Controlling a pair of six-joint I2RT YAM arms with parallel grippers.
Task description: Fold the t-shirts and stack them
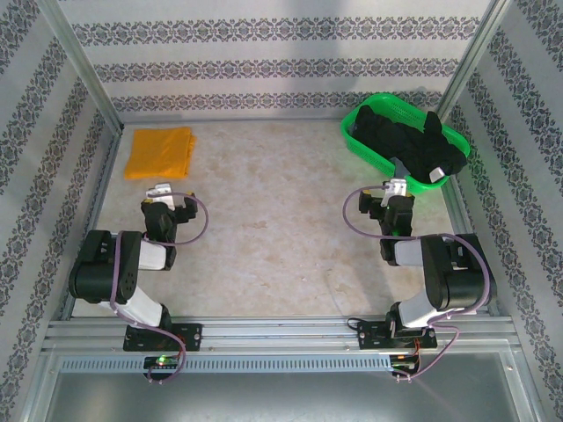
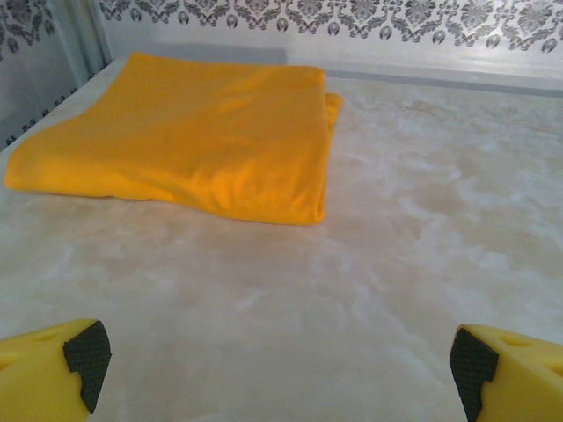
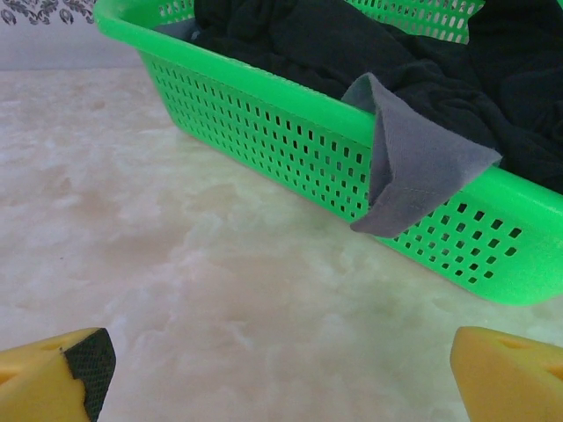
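Nearest, the right gripper (image 3: 280, 374) and the left gripper (image 2: 281, 365) hover wide open and empty, the right just short of the green basket (image 3: 264, 132), the left well to its left. Black t-shirts (image 1: 405, 139) fill the basket, with a grey flap (image 3: 413, 167) draped over its rim. Far to the basket's left, the mustard-orange t-shirt (image 1: 159, 151) lies folded flat.

The orange t-shirt (image 2: 202, 141) is soft matt cloth, smooth-faced, and the black t-shirts (image 3: 369, 53) are matt cloth too, one turning up a paler grey side. The basket (image 3: 264, 123) is glossy green plastic mesh; the bench (image 2: 413, 264) is smooth, pale and marbled with a faint sheen. The left claw (image 2: 281, 360) is smooth yellow plastic faced with black matt pads (image 2: 86, 356).
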